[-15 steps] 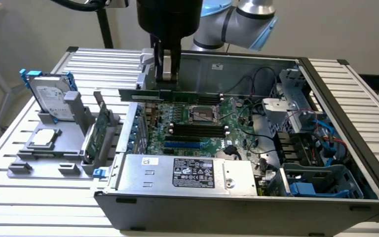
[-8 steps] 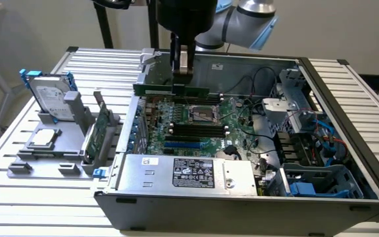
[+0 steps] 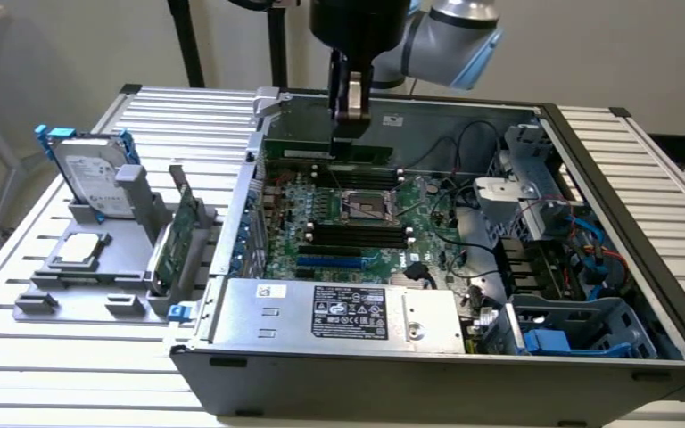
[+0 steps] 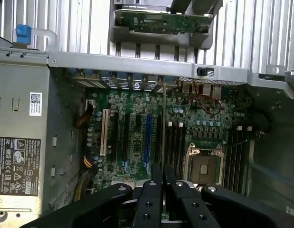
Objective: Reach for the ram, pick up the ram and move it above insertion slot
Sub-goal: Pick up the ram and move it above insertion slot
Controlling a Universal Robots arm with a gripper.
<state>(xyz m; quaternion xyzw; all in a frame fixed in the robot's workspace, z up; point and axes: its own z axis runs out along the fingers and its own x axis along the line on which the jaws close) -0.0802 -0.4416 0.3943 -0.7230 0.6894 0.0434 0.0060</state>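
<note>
Ram (image 3: 359,150) clamped in tool (image 3: 349,125), above motherboard (image 3: 355,223).

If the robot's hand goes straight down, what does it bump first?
Probably the motherboard, by the black memory slots. The ram that the hand holds would touch first. Depth is unclear.

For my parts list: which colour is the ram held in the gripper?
Green, clearest in the exterior view: the ram.

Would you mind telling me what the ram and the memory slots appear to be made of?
The ram, held in the gripper, looks like a thin green circuit board with a matte finish. The memory slots look like black moulded plastic, slightly glossy, with pale end clips.
</note>
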